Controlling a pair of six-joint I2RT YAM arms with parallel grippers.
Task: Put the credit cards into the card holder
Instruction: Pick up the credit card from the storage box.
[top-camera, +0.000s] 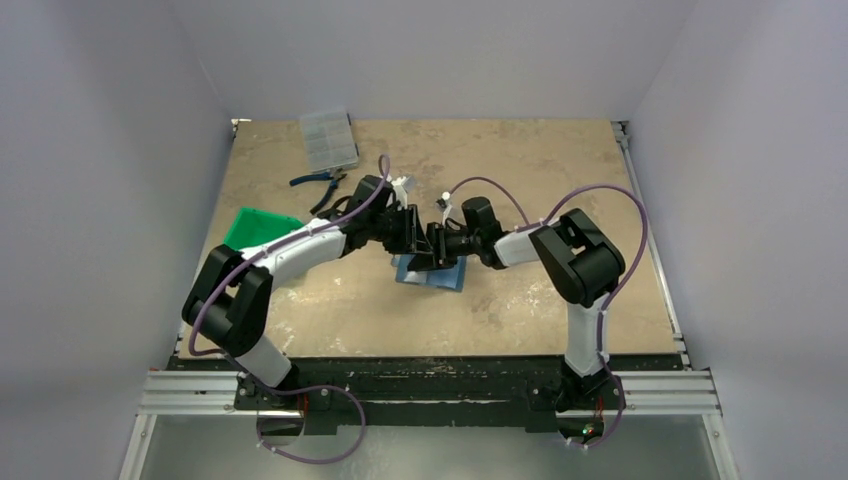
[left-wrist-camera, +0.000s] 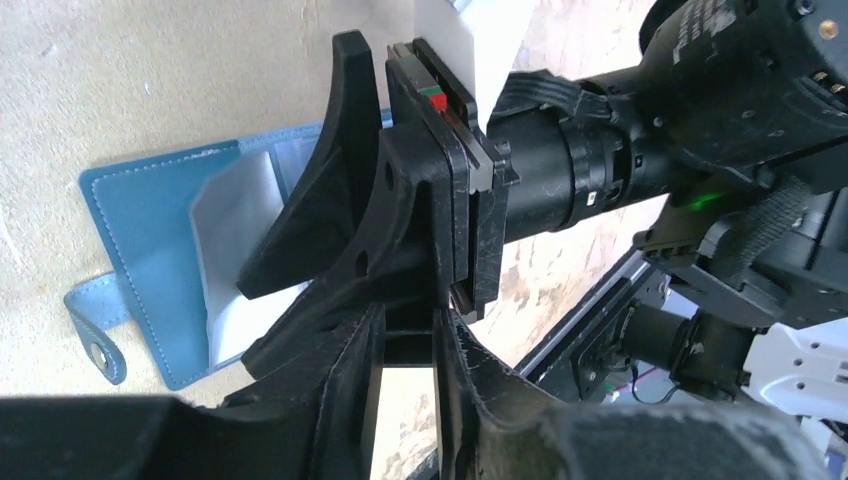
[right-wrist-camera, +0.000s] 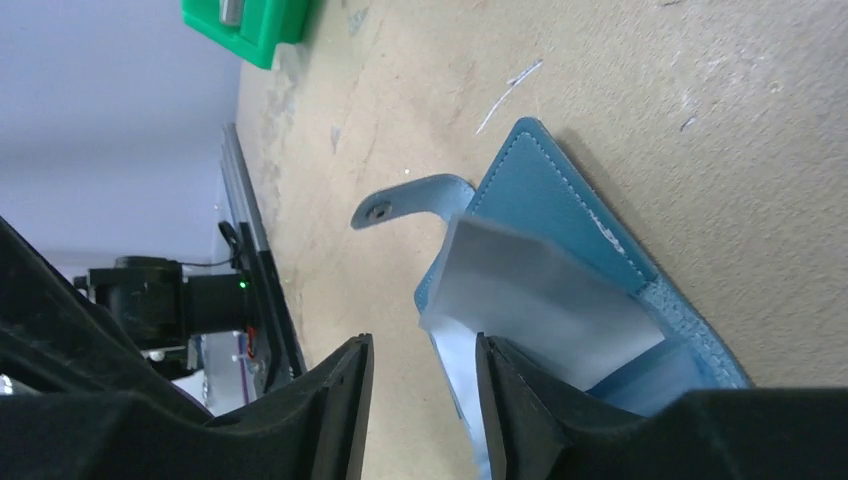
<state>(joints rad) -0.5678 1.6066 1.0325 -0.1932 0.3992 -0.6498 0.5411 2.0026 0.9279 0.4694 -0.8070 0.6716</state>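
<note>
On tan table (top-camera: 520, 320), white walls (top-camera: 430, 50) | right gripper (right-wrist-camera: 422, 348) parted, empty | left gripper (left-wrist-camera: 408, 325): grip unclear

Black left tool (left-wrist-camera: 408, 345), black right tool (right-wrist-camera: 422, 362), purple cables (top-camera: 590, 190).

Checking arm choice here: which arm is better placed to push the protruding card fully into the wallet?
Right, probably. The right gripper has open fingers facing the card, which sticks out of a pocket of the card holder. The left gripper points at the right gripper's body, which blocks its way.
</note>
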